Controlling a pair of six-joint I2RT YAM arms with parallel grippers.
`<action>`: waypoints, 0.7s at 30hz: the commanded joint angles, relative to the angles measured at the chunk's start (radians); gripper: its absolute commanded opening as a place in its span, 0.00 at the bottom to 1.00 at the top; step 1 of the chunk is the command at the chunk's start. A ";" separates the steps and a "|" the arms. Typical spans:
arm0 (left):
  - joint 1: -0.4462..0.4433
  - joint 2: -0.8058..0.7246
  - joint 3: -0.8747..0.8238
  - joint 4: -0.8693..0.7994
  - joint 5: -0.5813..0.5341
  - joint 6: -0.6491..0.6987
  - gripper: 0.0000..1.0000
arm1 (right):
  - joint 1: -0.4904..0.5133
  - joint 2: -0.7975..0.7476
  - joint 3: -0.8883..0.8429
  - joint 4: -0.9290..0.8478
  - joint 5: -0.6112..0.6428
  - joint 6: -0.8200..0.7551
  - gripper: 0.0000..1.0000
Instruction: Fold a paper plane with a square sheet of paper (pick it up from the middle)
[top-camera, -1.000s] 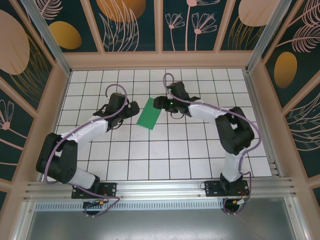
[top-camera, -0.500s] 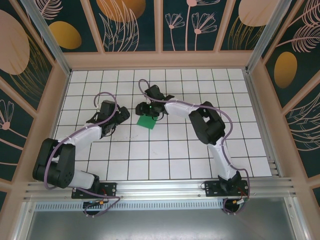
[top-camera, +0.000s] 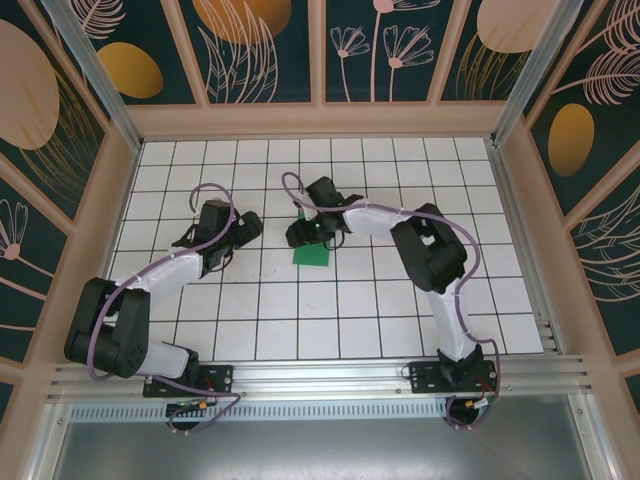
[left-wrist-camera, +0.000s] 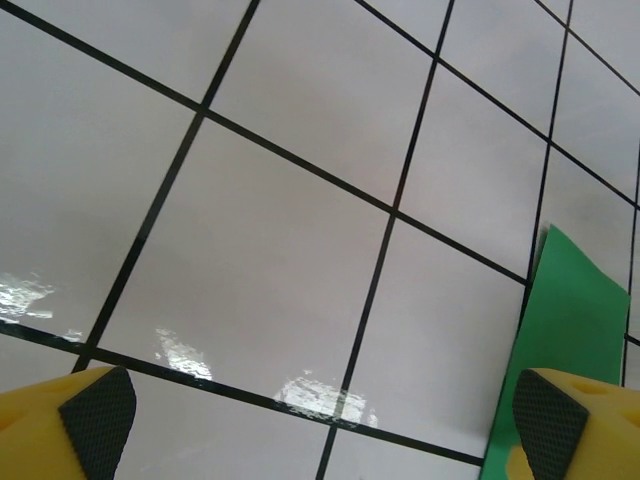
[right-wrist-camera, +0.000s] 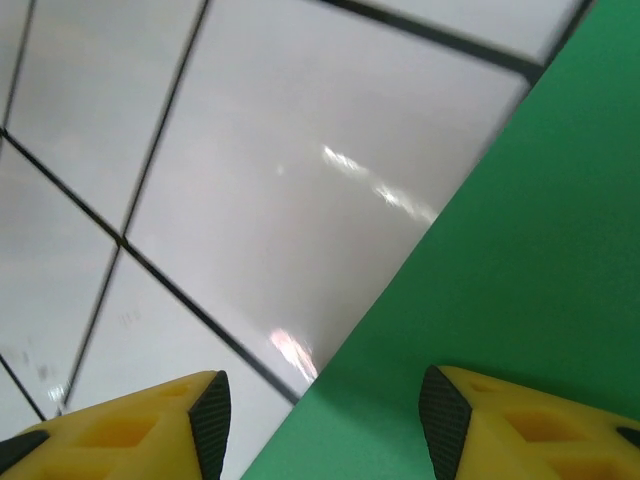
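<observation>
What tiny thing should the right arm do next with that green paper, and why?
Probably open the right fingers wider and lift them off the green paper, which they have just turned straight: they stand apart astride its edge, one over paper, one over white tile, and the sheet appears to lie flat.

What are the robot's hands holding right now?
Nothing yet. The right gripper is open, down at an edge of the green paper, which lies flat; the left gripper is open nearby.

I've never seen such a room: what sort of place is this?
Probably a robot test booth: a left arm and right arm bolted to a rail at the edge of a gridded table, painted panels walling it in, and green paper to handle.
</observation>
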 joint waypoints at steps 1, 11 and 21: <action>0.006 0.019 0.001 0.061 0.090 0.024 0.98 | -0.034 -0.038 -0.068 -0.129 -0.019 -0.091 0.57; -0.025 0.107 0.040 0.269 0.445 0.015 0.90 | -0.129 -0.335 -0.283 0.098 0.032 0.306 0.60; -0.182 0.376 0.271 0.302 0.541 -0.032 0.60 | -0.229 -0.476 -0.507 0.170 -0.008 0.516 0.60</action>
